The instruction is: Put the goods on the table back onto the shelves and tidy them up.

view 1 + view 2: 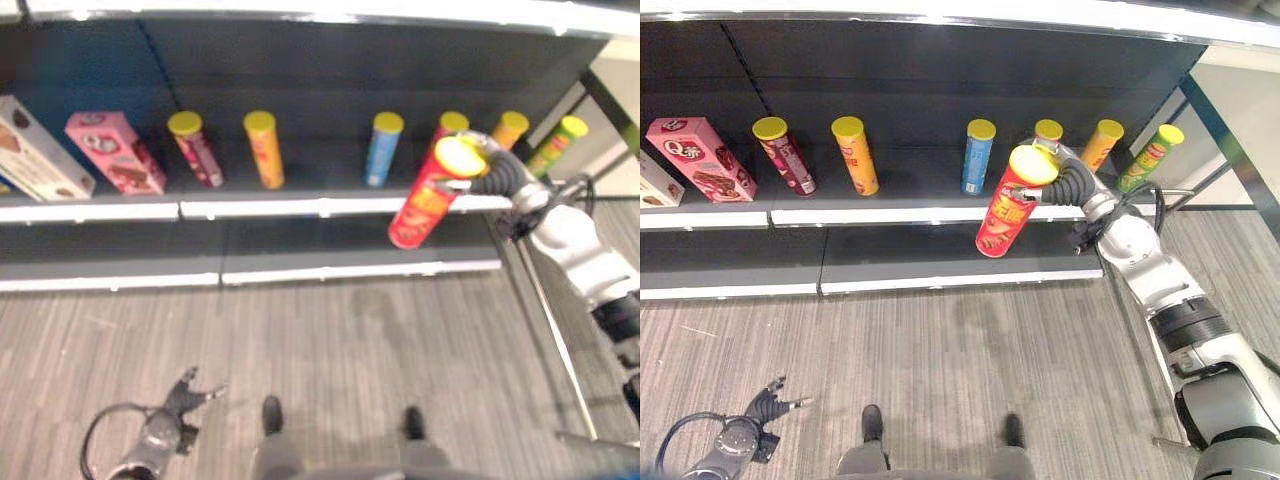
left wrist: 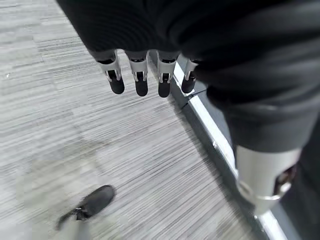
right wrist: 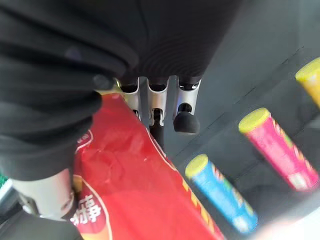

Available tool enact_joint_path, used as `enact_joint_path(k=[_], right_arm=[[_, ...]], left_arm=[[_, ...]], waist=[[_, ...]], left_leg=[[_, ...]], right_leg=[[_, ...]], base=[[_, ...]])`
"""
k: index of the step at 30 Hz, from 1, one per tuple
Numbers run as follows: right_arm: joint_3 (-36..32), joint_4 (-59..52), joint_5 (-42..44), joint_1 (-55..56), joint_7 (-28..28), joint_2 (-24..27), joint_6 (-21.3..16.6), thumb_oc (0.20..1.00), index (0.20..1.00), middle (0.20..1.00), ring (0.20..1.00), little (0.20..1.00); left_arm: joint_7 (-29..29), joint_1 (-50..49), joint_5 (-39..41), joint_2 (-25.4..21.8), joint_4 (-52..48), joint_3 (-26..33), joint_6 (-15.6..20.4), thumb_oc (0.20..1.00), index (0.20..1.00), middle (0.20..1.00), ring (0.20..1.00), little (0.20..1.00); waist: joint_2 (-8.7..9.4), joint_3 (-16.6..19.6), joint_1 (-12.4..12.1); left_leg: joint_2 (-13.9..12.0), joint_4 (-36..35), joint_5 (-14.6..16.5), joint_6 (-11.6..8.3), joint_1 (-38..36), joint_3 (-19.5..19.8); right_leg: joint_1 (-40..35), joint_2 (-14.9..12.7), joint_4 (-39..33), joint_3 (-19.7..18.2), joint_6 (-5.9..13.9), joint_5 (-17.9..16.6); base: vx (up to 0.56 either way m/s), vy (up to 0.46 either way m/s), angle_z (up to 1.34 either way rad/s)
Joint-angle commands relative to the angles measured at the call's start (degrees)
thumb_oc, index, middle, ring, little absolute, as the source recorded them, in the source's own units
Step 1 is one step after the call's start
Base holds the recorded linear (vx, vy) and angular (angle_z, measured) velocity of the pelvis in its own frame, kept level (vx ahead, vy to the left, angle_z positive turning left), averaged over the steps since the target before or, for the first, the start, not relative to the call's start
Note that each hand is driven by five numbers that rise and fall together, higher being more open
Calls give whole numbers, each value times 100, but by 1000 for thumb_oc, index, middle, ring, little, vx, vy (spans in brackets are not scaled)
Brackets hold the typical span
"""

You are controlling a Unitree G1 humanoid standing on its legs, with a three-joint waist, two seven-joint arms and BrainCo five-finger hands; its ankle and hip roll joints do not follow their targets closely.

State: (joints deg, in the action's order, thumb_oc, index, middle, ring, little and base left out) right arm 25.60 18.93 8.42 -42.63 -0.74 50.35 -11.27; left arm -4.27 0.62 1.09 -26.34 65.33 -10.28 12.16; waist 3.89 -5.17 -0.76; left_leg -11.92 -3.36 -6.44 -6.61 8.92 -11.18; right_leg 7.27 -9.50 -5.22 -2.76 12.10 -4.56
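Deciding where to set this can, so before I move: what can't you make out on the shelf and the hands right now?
- Red can in the right hand: its base and the shelf spot behind it are hidden by the can itself in the eye views.
- Tube behind that hand: just its yellow lid and a bit of its pink body show in the eye views.
- White box: cut off by the picture's edge.
- Left hand: low over the floor, small; its wrist view shows straight fingers, nothing held.

The shelf (image 1: 250,208) front and floor (image 1: 970,340) are overlooked from the head by both eye views; close wrist views are taken along each hand.
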Motion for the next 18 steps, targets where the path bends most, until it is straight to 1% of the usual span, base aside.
enact_joint_path(k=[1,2,3,4,7,11,13,15,16,17,18], right_arm=[[-43,93,305,-827,222,435,-163,200,200,200,200,200],[-42,92,304,-826,223,435,-164,200,200,200,200,200],[-32,211,338,-824,208,391,-141,200,200,200,200,200],[-69,147,321,-752,228,390,-148,200,200,200,200,200],[-87,97,307,-694,151,382,-113,200,200,200,200,200],[-144,-41,282,-617,154,397,-121,200,200,200,200,200],[-163,-185,276,-603,129,416,-143,200,200,200,200,200],[-162,-313,285,-619,113,437,-153,200,200,200,200,200],[-135,-291,307,-662,136,389,-181,200,200,200,200,200],[-110,-246,316,-657,132,372,-174,200,200,200,200,200],[-92,-243,324,-654,104,421,-145,200,200,200,200,200]], left_arm=[[-11,260,25,42,18,-100,48,1000,1000,1000,1000,1000],[-11,257,24,43,16,-100,48,1000,1000,1000,1000,1000],[36,217,104,144,51,-64,47,1000,1000,1000,1000,1000],[30,187,50,201,19,-98,67,1000,1000,1000,1000,1000],[40,184,-43,325,56,-182,43,1000,1000,1000,1000,1000],[11,291,-82,408,14,-234,49,1000,1000,1000,1000,1000],[17,360,-40,416,-56,-233,76,1000,1000,1000,1000,1000],[23,409,-8,399,-146,-235,90,1000,1000,1000,1000,1000],[-11,447,-23,380,-174,-254,88,1000,1000,1000,1000,1000],[-16,455,-14,373,-182,-254,98,1000,1000,1000,1000,1000],[-27,474,57,385,-472,-305,96,1000,1000,1000,1000,1000]], waist=[[13,-26,192],[11,-37,196],[15,-17,182],[6,-6,206],[0,16,212],[-30,76,255],[-26,55,269],[0,-44,235],[45,-149,163],[82,-220,124],[101,-261,93]], left_leg=[[655,186,1001,-32,-509,171],[655,184,1003,-31,-524,176],[702,148,1004,-19,-579,188],[695,133,1041,-1,-658,163],[709,119,1040,-4,-708,141],[664,115,1081,-25,-804,78],[624,447,1222,-46,-777,84],[591,1091,1198,-140,-583,137],[574,1464,1060,-228,-381,197],[486,1681,991,-295,-188,232],[376,1655,1042,-267,-49,240]], right_leg=[[-3,842,771,-444,34,910],[-23,841,762,-440,35,909],[-27,896,720,-437,2,876],[-67,914,676,-408,0,882],[-144,896,597,-326,12,833],[-187,885,556,-270,-13,876],[-179,871,620,-211,-95,993],[-240,876,639,-182,-205,1056],[-296,847,621,-168,-234,1070],[-323,795,610,-144,-245,1100],[-333,717,598,-124,-199,1118]], base=[[214,56,16],[178,48,31],[124,24,10],[161,28,10],[89,17,7],[86,-1,1],[69,-31,1],[0,0,0],[0,0,0],[11,47,4],[57,82,5]])
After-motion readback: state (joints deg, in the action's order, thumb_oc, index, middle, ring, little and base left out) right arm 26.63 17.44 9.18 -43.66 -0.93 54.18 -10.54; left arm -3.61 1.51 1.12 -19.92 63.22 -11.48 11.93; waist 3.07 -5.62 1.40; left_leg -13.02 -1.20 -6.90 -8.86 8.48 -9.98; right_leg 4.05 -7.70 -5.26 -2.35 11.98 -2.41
